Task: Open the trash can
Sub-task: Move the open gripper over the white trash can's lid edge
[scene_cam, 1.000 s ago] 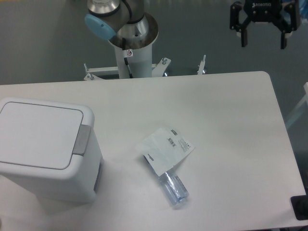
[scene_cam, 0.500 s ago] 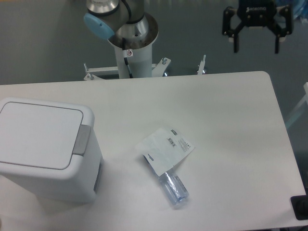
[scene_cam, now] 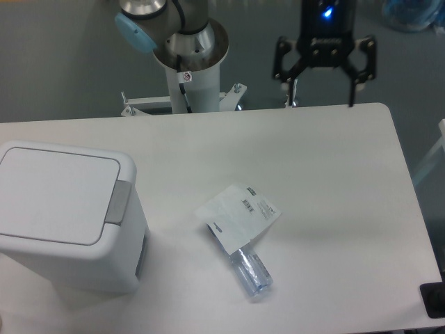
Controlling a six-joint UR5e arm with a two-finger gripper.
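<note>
While the trash can sits closed, the gripper hangs spread.

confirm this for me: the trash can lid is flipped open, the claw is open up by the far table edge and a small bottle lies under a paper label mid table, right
Not quite. The camera view shows the trash can with its lid shut flat, not flipped open. The rest holds: the claw is open by the far edge of the table, and the small bottle lies partly under the paper label.

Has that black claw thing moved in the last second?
Yes. The gripper has shifted left and lower in the picture, now hanging open by the table's far edge, nearer the robot's pedestal.
</note>
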